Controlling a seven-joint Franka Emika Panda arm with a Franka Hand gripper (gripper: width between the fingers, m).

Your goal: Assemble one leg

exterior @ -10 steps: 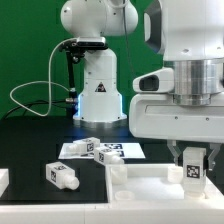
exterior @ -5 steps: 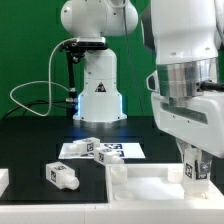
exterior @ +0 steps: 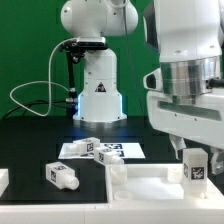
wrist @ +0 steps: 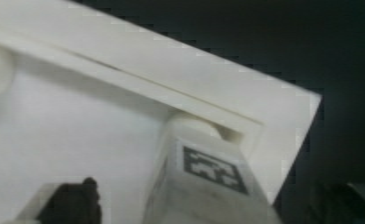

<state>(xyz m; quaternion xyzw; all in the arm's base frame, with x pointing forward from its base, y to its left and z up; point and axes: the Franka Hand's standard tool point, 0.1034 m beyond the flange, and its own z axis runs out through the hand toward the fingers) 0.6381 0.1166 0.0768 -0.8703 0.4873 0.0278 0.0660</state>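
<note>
A white leg (exterior: 196,168) with a black square tag stands upright in the corner of the large white panel with raised rims (exterior: 145,186), at the exterior view's right. My gripper (exterior: 196,158) is straight above it, with its fingers on either side of the leg's top. In the wrist view the leg (wrist: 207,168) stands at the panel's corner (wrist: 90,100). A gap shows between the leg and the dark finger (wrist: 72,200), so the gripper (wrist: 205,208) looks open around it.
A second leg (exterior: 62,175) lies on the black table at the exterior view's left. A third leg (exterior: 88,146) lies on the marker board (exterior: 118,151). The arm's white base (exterior: 97,85) and its cables stand behind.
The hand has turned about its vertical axis above the leg over the last second. The leg stays at the panel's corner. The other legs have not moved.
</note>
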